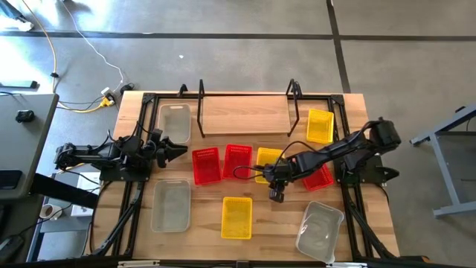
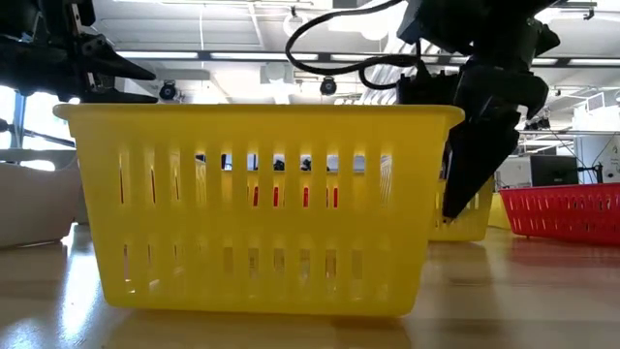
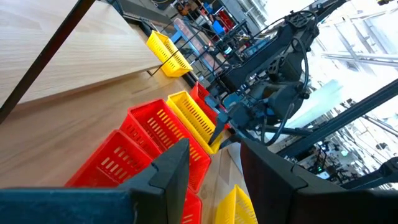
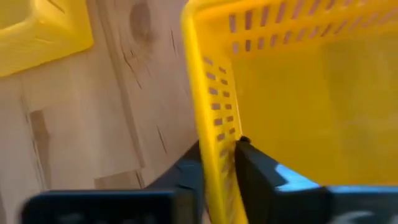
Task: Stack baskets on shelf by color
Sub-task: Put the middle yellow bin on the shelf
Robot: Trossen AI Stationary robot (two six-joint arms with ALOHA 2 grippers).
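Note:
My right gripper [image 4: 217,155] is shut on a yellow mesh basket [image 1: 268,162] that stands on the table's middle, next to two red baskets [image 1: 206,165] [image 1: 237,161]. The wooden shelf [image 1: 245,115] with its black rod frame stands at the far edge and is bare. A yellow basket [image 1: 320,125] sits to its right. Another yellow basket [image 1: 236,217] stands near the front edge. A red basket [image 1: 321,177] lies under my right arm. My left gripper [image 3: 214,165] waits open at the table's left, pointing level toward the red baskets. My right gripper holds the yellow basket by one mesh wall [image 4: 214,124] at the basket's near end. One finger [image 4: 261,168] is inside the basket and the other [image 4: 186,171] outside, pinching the wall's rim. The fingers slant down from the table's far right. The basket's bottom rests on the table.
Three clear-grey baskets stand on the table: far left [image 1: 174,121], near left [image 1: 171,205] and near right [image 1: 320,229]. Black frame rails [image 1: 137,216] run along both sides of the table. In the low view the front yellow basket [image 2: 257,204] blocks most of the scene.

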